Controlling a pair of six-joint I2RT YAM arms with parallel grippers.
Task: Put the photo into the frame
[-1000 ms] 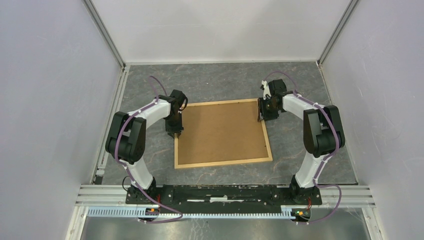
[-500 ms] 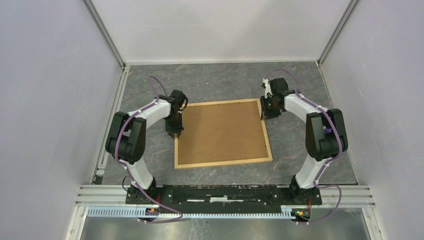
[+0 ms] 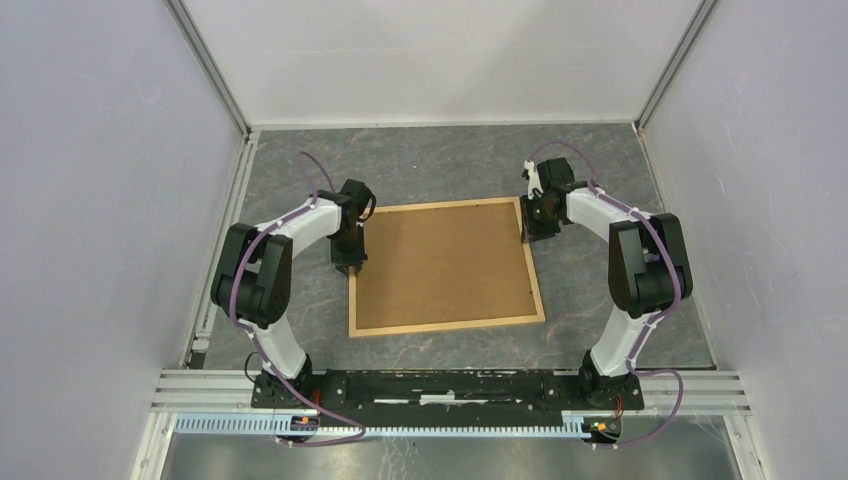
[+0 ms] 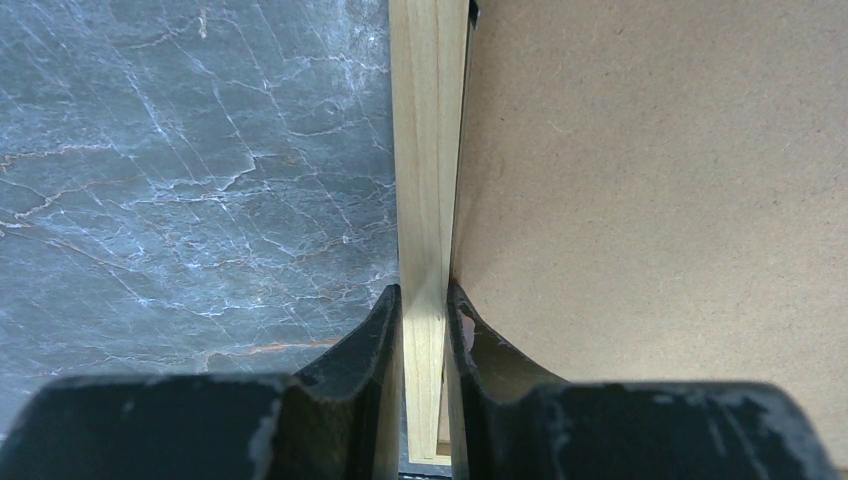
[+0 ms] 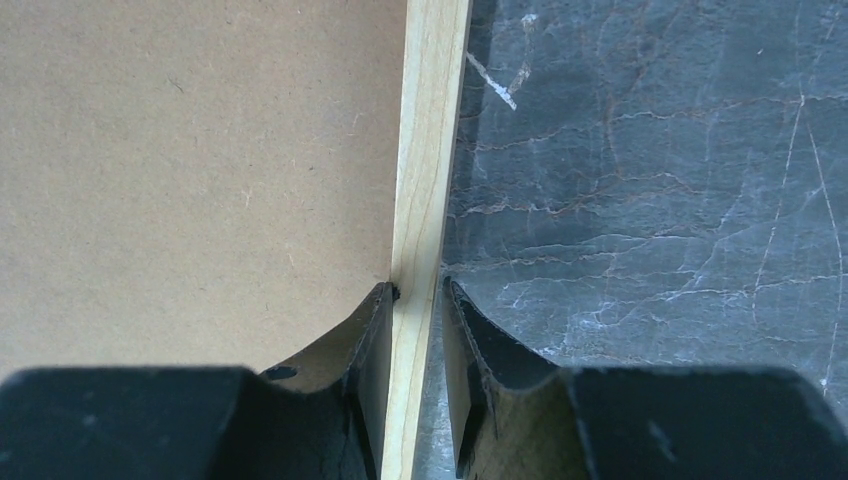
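At the left, a broad band of bare grey marbled counter [image 3: 290, 180] lies between the side wall and the frame [image 3: 446, 325], with the left arm arching over it. The left gripper [image 3: 348, 266] points down at about the middle of the frame's left rail. In its wrist view it pinches that light wood strip: the outer finger [image 4: 383, 335] stands over the stone and the inner finger [image 4: 462, 335] over the brown backing board [image 3: 440, 265], both tight against the wood. The frame lies flat at mid-counter, turned slightly off square, its thin rails enclosing the board on all four sides. Open stone runs beyond its far edge to the back wall, and a narrower strip separates its near edge from the arm bases. The right gripper [image 3: 530, 234] stands at the right rail, close to the far right corner. It is narrowly spread astride the strip, its inner finger [image 5: 372, 340] touching the wood by the board. A sliver of counter shows between the rail and the outer finger [image 5: 470, 345]. Right of that rail the stone is free out to the side wall
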